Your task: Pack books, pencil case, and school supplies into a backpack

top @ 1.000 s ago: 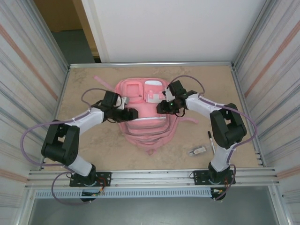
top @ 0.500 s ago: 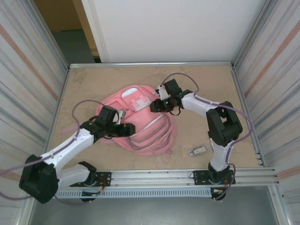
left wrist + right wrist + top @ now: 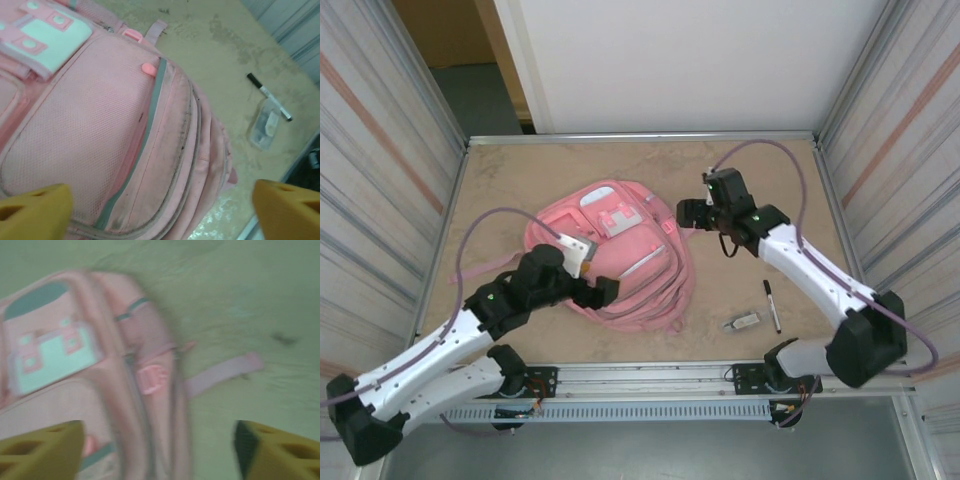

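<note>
I see left gripper [image 3: 605,292] and right gripper [image 3: 683,213] now released, jaws wide; backpack [image 3: 630,270] dropped flat, seemingly zipped; pen [image 3: 772,303] still outside

A beige, marbled table [image 3: 500,180] is seen across the middle of the top view, bounded by a metal rim [image 3: 640,137] along its upper edge. Metal rails [image 3: 650,372] are laid across the lower part of the frame, with a slotted strip [image 3: 650,411] just below them. A ribbed left wall [image 3: 370,160] and a ribbed right wall [image 3: 910,120] are set along the side edges. A white panel [image 3: 700,60] is stood at the top centre. A brown board [image 3: 440,30] is seen at the upper left, with grey floor [image 3: 475,95] beneath it. In the left wrist view, dark smudges [image 3: 217,27] are scattered over the tabletop at the upper centre.
</note>
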